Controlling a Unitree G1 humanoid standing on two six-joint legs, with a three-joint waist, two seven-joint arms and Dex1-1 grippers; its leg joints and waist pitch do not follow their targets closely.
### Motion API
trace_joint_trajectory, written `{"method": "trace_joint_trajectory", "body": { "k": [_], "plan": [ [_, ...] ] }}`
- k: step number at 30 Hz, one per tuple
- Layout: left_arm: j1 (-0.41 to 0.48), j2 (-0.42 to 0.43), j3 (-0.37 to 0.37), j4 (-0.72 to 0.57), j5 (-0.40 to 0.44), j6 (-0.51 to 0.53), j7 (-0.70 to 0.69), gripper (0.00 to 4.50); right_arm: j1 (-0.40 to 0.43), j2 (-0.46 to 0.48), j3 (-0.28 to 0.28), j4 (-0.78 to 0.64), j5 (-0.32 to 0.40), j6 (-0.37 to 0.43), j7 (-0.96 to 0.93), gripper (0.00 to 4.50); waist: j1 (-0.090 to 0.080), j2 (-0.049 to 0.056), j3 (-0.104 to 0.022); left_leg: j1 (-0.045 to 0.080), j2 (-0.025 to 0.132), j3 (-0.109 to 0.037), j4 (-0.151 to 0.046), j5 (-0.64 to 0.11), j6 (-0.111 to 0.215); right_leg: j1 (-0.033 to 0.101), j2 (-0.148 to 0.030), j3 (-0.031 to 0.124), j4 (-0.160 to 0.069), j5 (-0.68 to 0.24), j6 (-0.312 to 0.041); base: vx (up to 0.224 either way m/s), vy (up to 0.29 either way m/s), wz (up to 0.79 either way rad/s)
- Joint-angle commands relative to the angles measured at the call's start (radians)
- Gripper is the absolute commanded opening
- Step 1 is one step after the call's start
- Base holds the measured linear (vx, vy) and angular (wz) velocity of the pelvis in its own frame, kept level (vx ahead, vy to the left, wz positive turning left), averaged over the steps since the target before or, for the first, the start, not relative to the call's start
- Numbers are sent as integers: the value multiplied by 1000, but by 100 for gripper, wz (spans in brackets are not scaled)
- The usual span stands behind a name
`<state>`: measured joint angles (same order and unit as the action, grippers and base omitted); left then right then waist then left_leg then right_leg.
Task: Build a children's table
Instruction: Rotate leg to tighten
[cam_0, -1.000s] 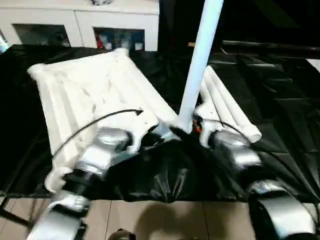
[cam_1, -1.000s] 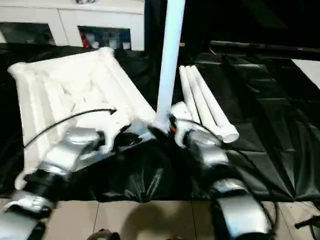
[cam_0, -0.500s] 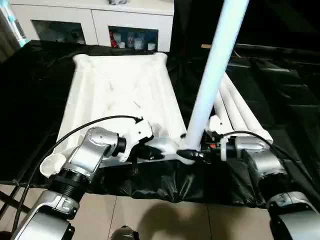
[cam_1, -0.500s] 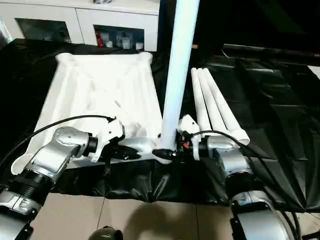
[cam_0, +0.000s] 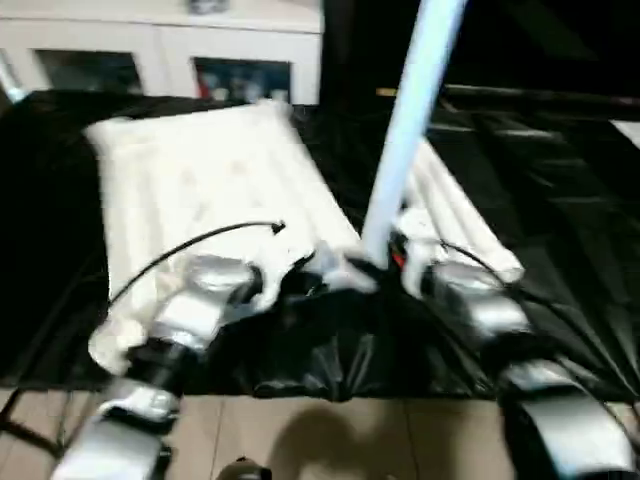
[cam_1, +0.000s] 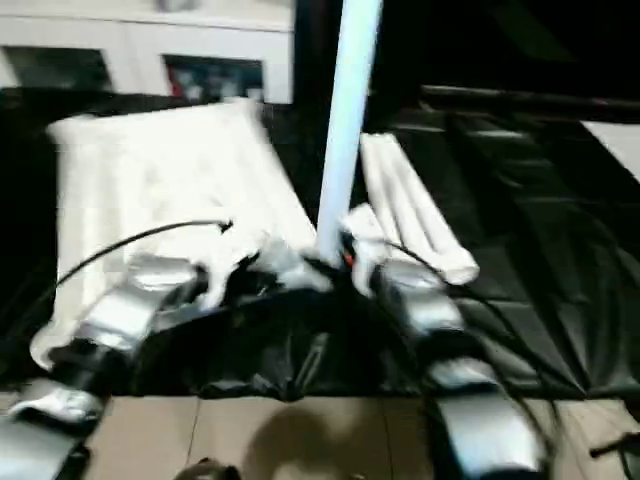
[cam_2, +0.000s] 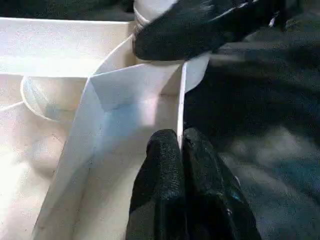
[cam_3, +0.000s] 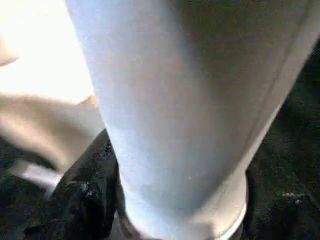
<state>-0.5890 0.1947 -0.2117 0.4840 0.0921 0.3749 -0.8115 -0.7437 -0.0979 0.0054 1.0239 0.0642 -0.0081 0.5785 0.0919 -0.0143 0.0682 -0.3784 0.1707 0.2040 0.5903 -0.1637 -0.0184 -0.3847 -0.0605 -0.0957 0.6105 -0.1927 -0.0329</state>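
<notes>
Left gripper (cam_2: 181, 150) pinches the near rim of the inverted table top (cam_0: 200, 190), at the black-covered bench's front edge. Right gripper (cam_0: 385, 262) clasps the upright leg (cam_0: 408, 120) at its corner-socket base; three spare legs (cam_0: 460, 225) lie just right.

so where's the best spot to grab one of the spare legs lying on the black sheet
Take a spare leg around mid-shaft, probably from above, fingers straddling its width. The three lie flat and packed side by side, so the outermost one offers a free side; the flared end looks too wide.

Black-draped table (cam_0: 560, 180): white tabletop (cam_0: 200, 190), three spare legs (cam_0: 460, 225) beside.
</notes>
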Motion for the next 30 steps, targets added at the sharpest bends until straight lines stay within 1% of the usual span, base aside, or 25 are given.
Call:
{"method": "trace_joint_trajectory", "body": {
  "k": [1, 2, 3, 4, 5, 6, 9, 10, 11, 14, 15, 16, 17, 18, 19, 20, 21, 23, 24, 25, 26, 27, 28, 29, 30],
  "plan": [
    [-48, -57, 20, -41, -9, 12, 106, 0, 3, 73, 39, 78, -42, 33, -58, 272, 2, 3, -69, 26, 82, -50, -77, -292, -30, 31, -125, 74, -90, -305, -200, 0, 0, 0],
    [-46, -70, 18, -48, -7, 20, 119, 0, -6, 85, 39, 93, -45, 32, -71, 272, 3, 4, -70, 25, 80, -47, -74, -275, -18, 33, -125, 74, -90, -287, -199, 0, 0, 0],
    [-45, -78, 16, -53, -5, 24, 127, 0, -12, 93, 39, 104, -49, 28, -77, 328, 4, -2, -73, 21, 79, -46, -71, -244, -4, 37, -126, 74, -86, -260, -201, 0, 0, 0],
    [-42, -84, 10, -60, -8, 19, 122, 0, -17, 99, 41, 111, -53, 23, -80, 342, 5, -4, -73, 20, 78, -44, -70, -229, 4, 38, -124, 73, -85, -248, -201, 0, 0, 0],
    [-39, -89, 5, -66, -12, 17, 113, 0, -21, 103, 40, 116, -51, 23, -72, 342, 6, -1, -73, 18, 78, -44, -70, -205, 15, 38, -123, 73, -82, -224, -202, 0, 0, 0],
    [-37, -90, -1, -70, -14, 12, 106, 0, -26, 107, 38, 121, -49, 18, -66, 348, 6, -1, -75, 17, 78, -43, -69, -191, 24, 40, -122, 72, -79, -198, -204, 0, 0, 0],
    [-31, -82, -9, -79, -19, 4, 87, 0, -34, 104, 45, 125, -54, -5, -57, 387, 5, -1, -74, 18, 80, -43, -69, -192, 29, 39, -121, 71, -78, -194, -209, 0, 0, 0],
    [-31, -82, -9, -79, -19, 4, 87, 0, -34, 104, 45, 125, -54, -5, -57, 387, 4, 0, -72, 19, 81, -43, -70, -204, 27, 37, -120, 70, -80, -205, -209, 0, 0, 0],
    [-23, -63, -18, -93, -30, -8, 40, 0, -39, 90, 52, 121, -56, -44, -15, 387, 3, 4, -72, 20, 82, -44, -71, -223, 21, 36, -121, 70, -82, -224, -206, 0, 0, 0],
    [-18, -36, -29, -99, -40, -14, -8, 0, -25, 69, 64, 97, -42, -90, 114, 387, 2, 2, -73, 18, 81, -43, -70, -225, 23, 39, -121, 71, -81, -216, -205, 0, 0, 0],
    [-16, -21, -35, -100, -47, -23, -41, 0, -8, 56, 73, 68, -32, -102, 204, 387, 3, 4, -73, 16, 81, -43, -68, -216, 31, 40, -123, 72, -79, -202, -211, 0, 0, 0],
    [-14, -11, -38, -100, -51, -30, -63, 0, 4, 47, 79, 49, -26, -110, 262, 387, 5, 3, -74, 17, 80, -42, -67, -212, 36, 42, -121, 71, -79, -192, -212, 0, 0, 0],
    [-14, -11, -38, -100, -51, -30, -63, 0, 4, 47, 79, 49, -26, -110, 262, 387, 7, 3, -74, 15, 82, -42, -66, -200, 47, 42, -120, 71, -75, -169, -215, 0, 0, 0],
    [-8, 15, -49, -104, -59, -40, -119, 0, 35, 24, 96, 1, -14, -120, 372, 387, 11, 3, -75, 15, 84, -41, -66, -191, 57, 43, -117, 69, -72, -152, -218, 0, 0, 0],
    [-4, 34, -55, -105, -66, -56, -160, 0, 57, 3, 108, -36, 1, -115, 446, 387, 12, 6, -76, 15, 85, -41, -66, -188, 59, 42, -116, 69, -69, -144, -221, 0, 0, 0],
    [-3, 38, -56, -105, -68, -58, -168, 0, 61, -1, 110, -43, 4, -114, 461, 387, 14, 6, -74, 14, 85, -40, -66, -187, 65, 42, -115, 68, -72, -142, -221, 0, 0, 0],
    [-1, 48, -58, -103, -70, -63, -185, 0, 70, -12, 115, -58, 11, -104, 496, 387, 18, 7, -74, 17, 87, -39, -67, -194, 65, 39, -114, 67, -72, -146, -230, 0, 0, 0],
    [3, 67, -62, -99, -76, -76, -222, 0, 87, -34, 122, -85, 25, -89, 564, 387, 22, 9, -73, 20, 88, -39, -67, -219, 52, 37, -117, 68, -75, -187, -231, 0, 0, 0],
    [5, 78, -63, -99, -80, -79, -245, 0, 97, -48, 127, -103, 32, -81, 602, 387, 24, 9, -71, 20, 87, -40, -68, -230, 48, 38, -117, 67, -78, -208, -227, 0, 0, 0],
    [8, 96, -67, -97, -85, -91, -277, 0, 114, -70, 139, -133, 43, -69, 664, 387, 28, 12, -71, 23, 88, -40, -68, -245, 39, 36, -118, 68, -80, -234, -220, 0, 0, 0],
    [8, 100, -67, -96, -86, -94, -285, 0, 118, -76, 142, -139, 44, -68, 678, 387, 30, 11, -71, 24, 88, -40, -69, -251, 40, 36, -116, 68, -83, -242, -215, 0, 0, 0],
    [8, 106, -68, -95, -87, -99, -295, 0, 122, -83, 146, -146, 44, -66, 696, 363, 36, 11, -71, 25, 90, -41, -70, -256, 34, 34, -117, 69, -80, -245, -213, 0, 0, 0],
    [8, 112, -67, -93, -91, -102, -309, 0, 129, -92, 151, -158, 42, -64, 719, 363, 36, 11, -72, 25, 91, -41, -71, -256, 31, 34, -118, 69, -80, -243, -214, 0, 0, 0],
    [6, 125, -68, -87, -92, -106, -329, 0, 140, -106, 161, -179, 40, -57, 748, 363, 41, 11, -72, 27, 91, -41, -71, -256, 28, 33, -117, 69, -81, -244, -214, 0, 0, 0],
    [5, 134, -68, -82, -94, -111, -345, 0, 151, -117, 167, -201, 40, -47, 773, 351, 46, 10, -72, 27, 90, -41, -71, -247, 28, 33, -117, 70, -79, -235, -212, 0, 0, 0]
  ]
}}
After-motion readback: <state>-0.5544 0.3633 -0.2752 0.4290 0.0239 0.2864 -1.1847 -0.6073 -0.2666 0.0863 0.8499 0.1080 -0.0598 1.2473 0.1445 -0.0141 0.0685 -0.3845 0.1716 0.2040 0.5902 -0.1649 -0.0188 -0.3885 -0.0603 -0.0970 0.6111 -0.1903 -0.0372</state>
